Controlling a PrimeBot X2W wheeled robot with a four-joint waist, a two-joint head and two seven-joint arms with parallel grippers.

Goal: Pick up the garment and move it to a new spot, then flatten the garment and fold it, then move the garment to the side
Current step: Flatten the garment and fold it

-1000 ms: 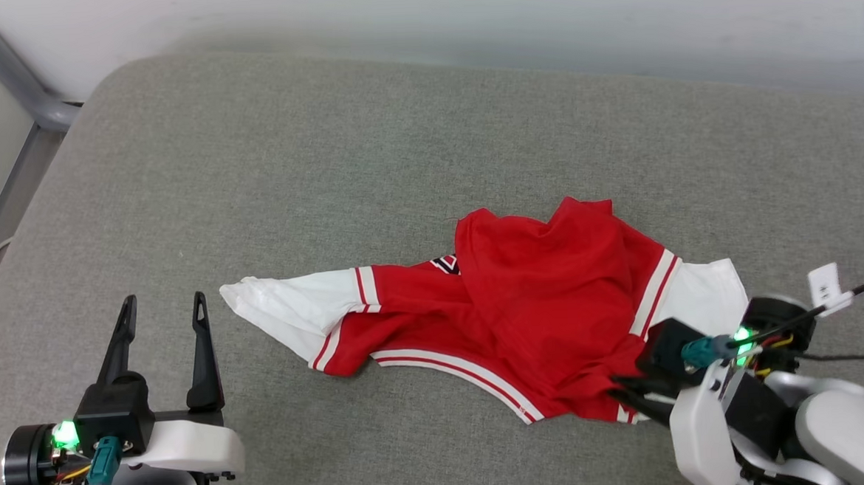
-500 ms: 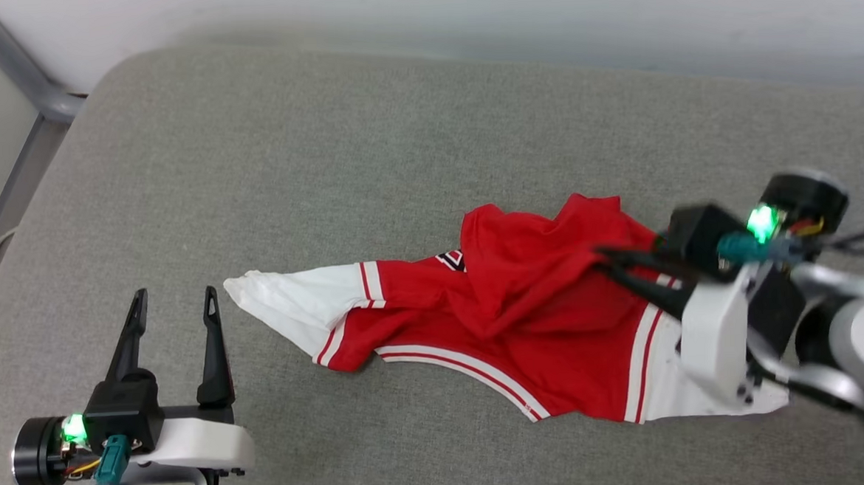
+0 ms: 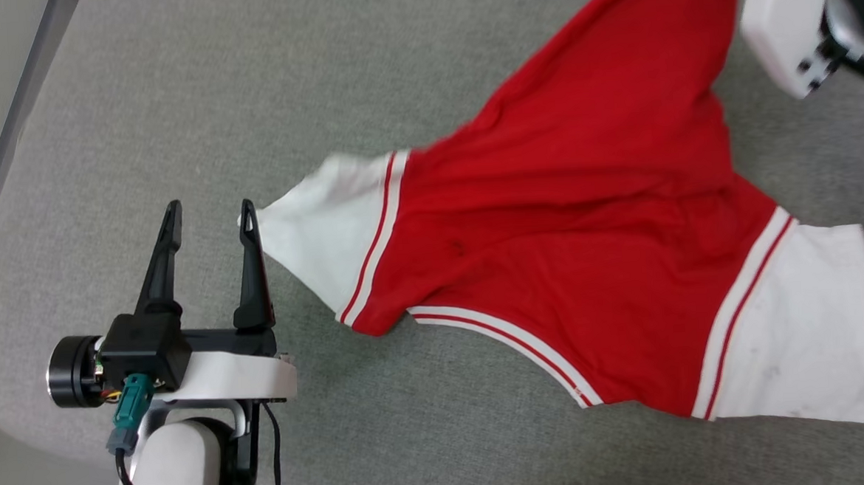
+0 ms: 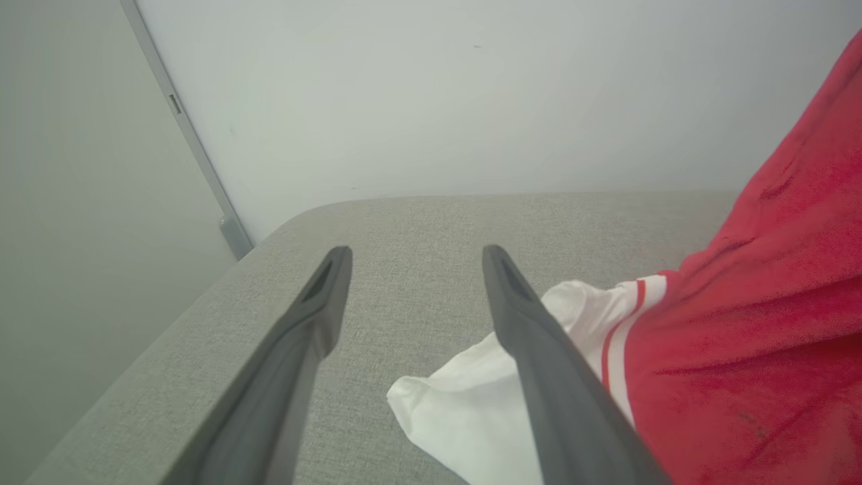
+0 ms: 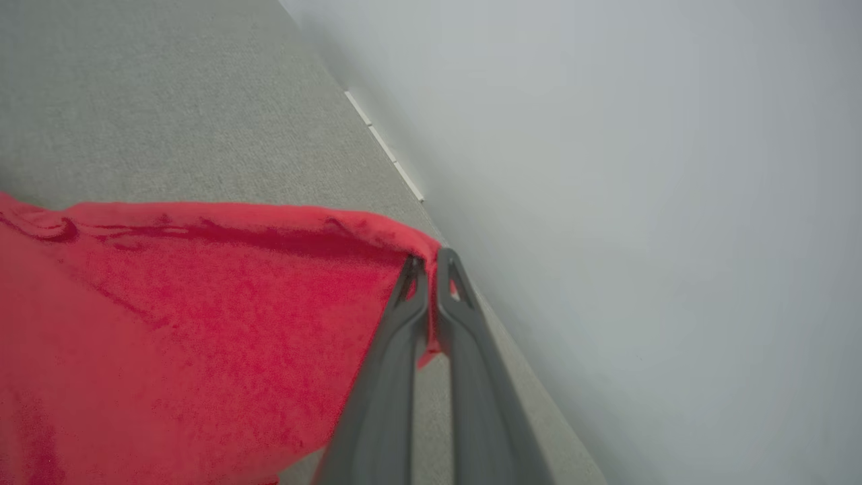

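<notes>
Jersey (image 3: 563,213): red edge pinched between right fingers (image 5: 475,364), raised. Left fingers (image 3: 254,281) spread beside white sleeve (image 3: 312,219); open cushion (image 3: 173,101) beyond.

In the head view the garment (image 3: 564,221) runs off the top edge at 1 o'clock, beside the right arm's cropped white casing (image 3: 783,24). In the right wrist view the cloth pinched between the fingers of the right hand (image 5: 431,269) is visible there.
</notes>
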